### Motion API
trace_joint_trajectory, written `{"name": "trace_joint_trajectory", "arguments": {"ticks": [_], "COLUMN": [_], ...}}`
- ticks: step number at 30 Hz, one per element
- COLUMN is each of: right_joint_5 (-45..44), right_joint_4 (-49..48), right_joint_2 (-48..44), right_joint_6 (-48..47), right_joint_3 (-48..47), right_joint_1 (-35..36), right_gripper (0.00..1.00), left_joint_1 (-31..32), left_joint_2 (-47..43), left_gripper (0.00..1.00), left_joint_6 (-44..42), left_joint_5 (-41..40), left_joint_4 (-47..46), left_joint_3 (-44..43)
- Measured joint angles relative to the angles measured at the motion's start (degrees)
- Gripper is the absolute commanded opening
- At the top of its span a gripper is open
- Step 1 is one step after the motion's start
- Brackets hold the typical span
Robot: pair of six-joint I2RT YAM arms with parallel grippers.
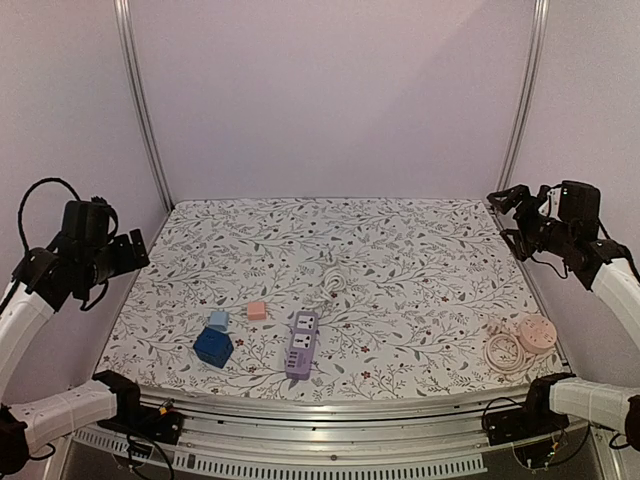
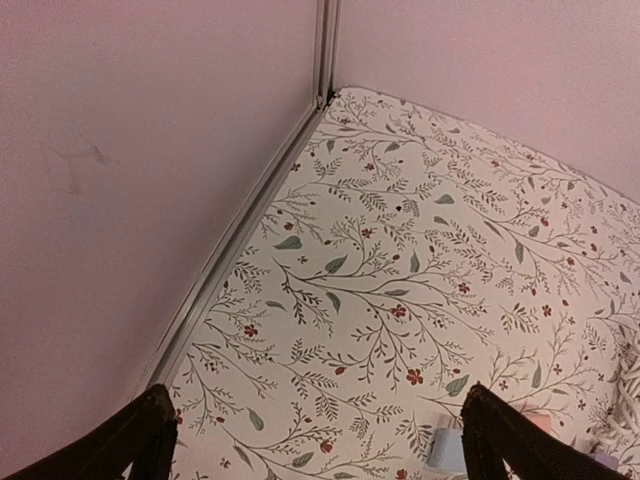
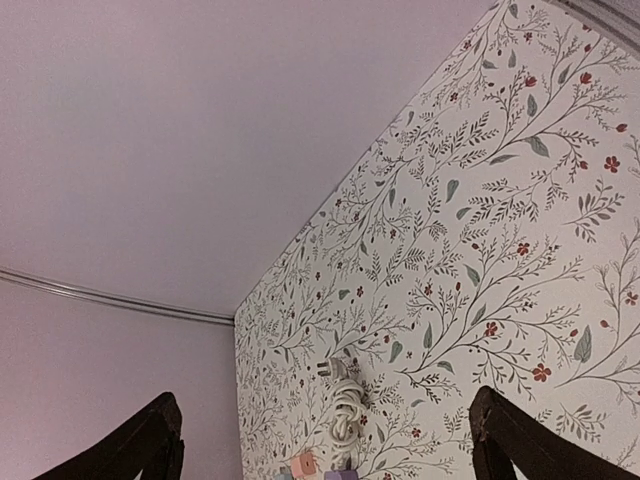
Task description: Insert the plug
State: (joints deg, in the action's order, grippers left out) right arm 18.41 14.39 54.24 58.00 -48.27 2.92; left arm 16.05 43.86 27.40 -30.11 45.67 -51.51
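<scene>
Left hand [image 2: 325, 452]: only two dark fingertips [image 2: 140, 440] show, cut off by the bottom edge, set wide apart, nothing between them. Right hand [image 3: 330, 452]: the same, tips wide, holding nothing.

White plug [image 3: 327, 368] lies loose on the floral worktop [image 1: 420, 250], its prongs pointing away from the bundled white cord [image 3: 345, 415]. It sits near the purple power strip [image 1: 301, 344] but apart from it, not inserted. In the top view plug and cord merge into one pale tangle.

Strip's socket markings are too small to read. In the right wrist view the strip is clipped by the bottom edge.

Light blue block [image 2: 445, 447] is partly hidden behind the left hand's right finger. A pink block [image 1: 257, 310] and a dark blue block [image 1: 213, 347] lie left of the strip. A round peach reel [image 1: 535, 333] sits at the right edge; its face is unreadable.
</scene>
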Motion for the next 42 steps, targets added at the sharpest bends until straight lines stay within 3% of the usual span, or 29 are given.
{"name": "trace_joint_trajectory", "arguments": {"ticks": [15, 33, 38, 42], "right_joint_5": [2.0, 3.2, 3.9, 4.9], "right_joint_4": [6.8, 9.7, 9.1, 8.1], "right_joint_2": [1.2, 0.2, 1.8, 3.1], "right_joint_6": [6.4, 3.7, 1.8, -0.1], "right_joint_3": [-0.1, 1.1, 1.1, 1.2], "right_joint_1": [-0.4, 0.3, 0.9, 1.2], "right_gripper": [0.99, 0.99, 0.99, 0.99], "left_joint_1": [-0.1, 1.0, 4.8, 13.1], "left_joint_2": [-0.3, 10.0, 15.5, 17.4], "left_gripper": [0.99, 0.99, 0.99, 0.99], "left_joint_6": [0.6, -3.7, -4.4, -7.8], "left_joint_5": [1.7, 23.4, 26.7, 25.7], "left_joint_4": [3.1, 7.2, 8.3, 8.4], "left_joint_3": [-0.1, -8.7, -10.5, -11.9]}}
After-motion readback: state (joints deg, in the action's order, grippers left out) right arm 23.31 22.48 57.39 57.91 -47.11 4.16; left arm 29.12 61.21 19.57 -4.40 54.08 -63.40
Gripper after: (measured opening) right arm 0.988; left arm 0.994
